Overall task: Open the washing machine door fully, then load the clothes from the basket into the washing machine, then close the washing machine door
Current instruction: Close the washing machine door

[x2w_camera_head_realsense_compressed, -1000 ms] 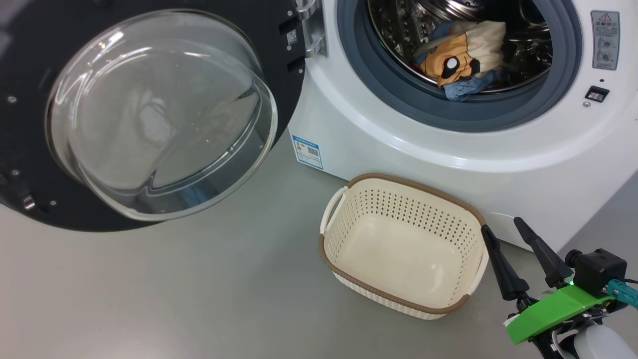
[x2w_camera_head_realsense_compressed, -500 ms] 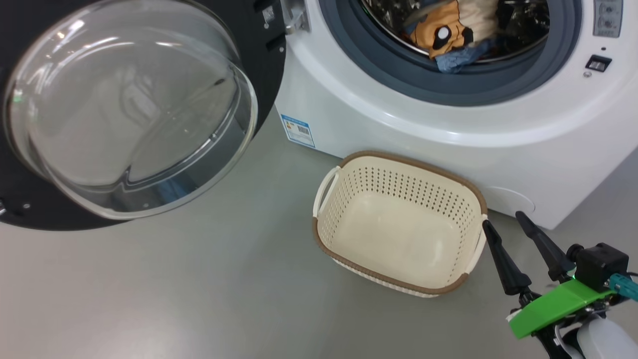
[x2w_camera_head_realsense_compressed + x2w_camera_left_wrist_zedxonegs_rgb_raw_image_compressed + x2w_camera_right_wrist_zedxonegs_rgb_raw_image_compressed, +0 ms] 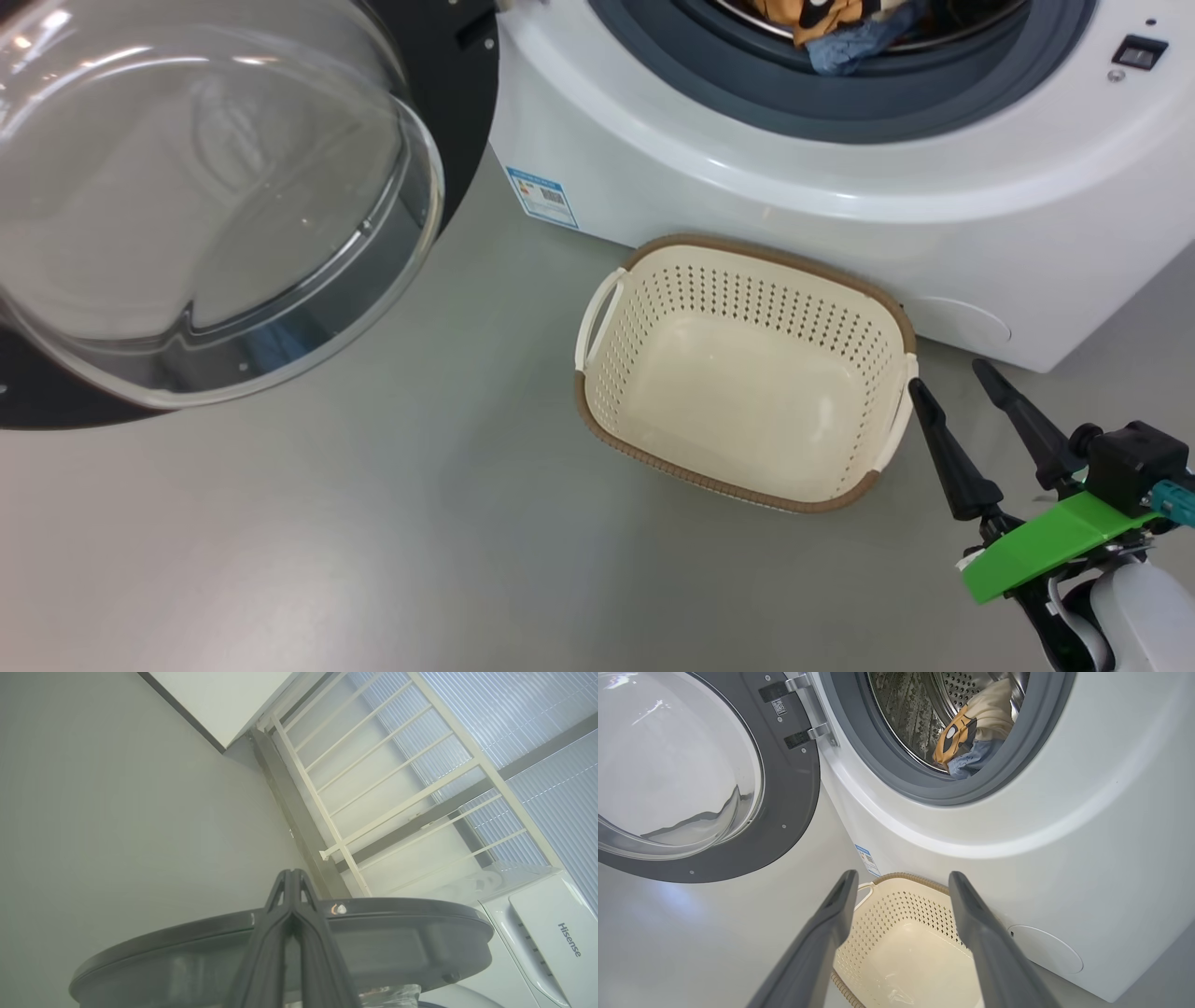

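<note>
Head view: right gripper (image 3: 947,375) fingers spread wide, holding nothing, just right of empty basket (image 3: 747,289). Clothes (image 3: 845,42) inside washing machine (image 3: 747,177). Left gripper (image 3: 292,873) pinched tight, empty, by black door (image 3: 411,942) rim. Machine says Hisense (image 3: 570,939). Blue label (image 3: 541,196) too small.

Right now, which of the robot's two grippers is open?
The right gripper, beside the empty basket: its two dark fingers stand wide apart. The left gripper has its fingers pressed together.

"hisense" on washing machine (image 3: 546,919) panel; blue label (image 3: 541,196) print unreadable
</note>
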You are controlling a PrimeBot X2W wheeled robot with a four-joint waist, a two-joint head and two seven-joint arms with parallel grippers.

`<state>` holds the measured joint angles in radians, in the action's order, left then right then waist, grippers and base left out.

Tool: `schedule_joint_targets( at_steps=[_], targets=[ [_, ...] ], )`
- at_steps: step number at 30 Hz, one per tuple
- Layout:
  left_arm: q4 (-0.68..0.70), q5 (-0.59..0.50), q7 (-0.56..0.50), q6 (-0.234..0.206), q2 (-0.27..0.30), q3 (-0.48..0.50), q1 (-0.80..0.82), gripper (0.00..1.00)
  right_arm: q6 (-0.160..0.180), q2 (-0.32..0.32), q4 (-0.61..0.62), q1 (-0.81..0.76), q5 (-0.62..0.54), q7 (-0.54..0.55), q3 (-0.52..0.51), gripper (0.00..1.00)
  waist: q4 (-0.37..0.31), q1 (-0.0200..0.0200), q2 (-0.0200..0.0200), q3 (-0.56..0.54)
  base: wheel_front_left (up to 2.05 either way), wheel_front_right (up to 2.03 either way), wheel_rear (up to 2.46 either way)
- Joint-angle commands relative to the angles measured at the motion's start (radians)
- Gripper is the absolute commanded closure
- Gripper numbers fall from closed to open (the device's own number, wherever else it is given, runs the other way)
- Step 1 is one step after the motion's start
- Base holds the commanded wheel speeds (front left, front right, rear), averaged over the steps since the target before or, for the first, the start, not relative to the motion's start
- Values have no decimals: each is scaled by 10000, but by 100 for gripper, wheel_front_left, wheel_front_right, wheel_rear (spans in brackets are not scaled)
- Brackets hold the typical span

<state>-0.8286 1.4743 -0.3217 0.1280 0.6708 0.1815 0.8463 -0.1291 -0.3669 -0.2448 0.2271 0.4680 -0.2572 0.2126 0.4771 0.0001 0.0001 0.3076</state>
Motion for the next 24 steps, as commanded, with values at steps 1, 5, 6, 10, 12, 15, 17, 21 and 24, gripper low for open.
schedule_joint_targets(
  at_steps=[1, 5, 6, 10, 12, 15, 17, 21, 24],
  targets=[
    [66, 102, -196, 26, 847, 188, 260, 100, -16, -136, 258, 158, -112, -46, 244, 0, -99, -1, -1, 202, 0, 0, 0],
    [-39, 218, -175, 26, 861, 235, 262, 100, -16, -204, 275, 305, -128, -46, 315, 0, -179, -1, -1, 411, 0, 0, 0],
    [-57, 231, -180, 27, 845, 223, 255, 100, -16, -216, 276, 329, -132, -46, 318, 0, -187, -1, -1, 444, 0, 0, 0],
    [-83, 272, -220, 27, 823, 180, 207, 100, -16, -240, 276, 414, -154, -46, 331, 0, -225, -1, -1, 591, 0, 0, 0],
    [-60, 320, -194, 27, 799, 198, 194, 100, -16, -238, 277, 454, -171, -46, 344, 0, -245, -1, -1, 649, 0, 0, 0],
    [-48, 311, -142, 27, 817, 176, 144, 100, -16, -223, 273, 499, -192, -46, 361, 0, -274, -1, -1, 693, 0, 0, 0],
    [-55, 278, -111, 27, 858, 143, 118, 100, -16, -218, 263, 528, -190, -46, 380, 0, -302, -1, -1, 712, 0, 0, 0],
    [-60, 316, -114, 27, 870, 132, 129, 100, -16, -223, 259, 569, -180, -46, 386, 0, -330, -1, -1, 741, 0, 0, 0],
    [-68, 357, -231, 27, 892, 83, 126, 100, -16, -223, 253, 606, -186, -46, 376, 0, -350, -1, -1, 752, 0, 0, 0]
  ],
)
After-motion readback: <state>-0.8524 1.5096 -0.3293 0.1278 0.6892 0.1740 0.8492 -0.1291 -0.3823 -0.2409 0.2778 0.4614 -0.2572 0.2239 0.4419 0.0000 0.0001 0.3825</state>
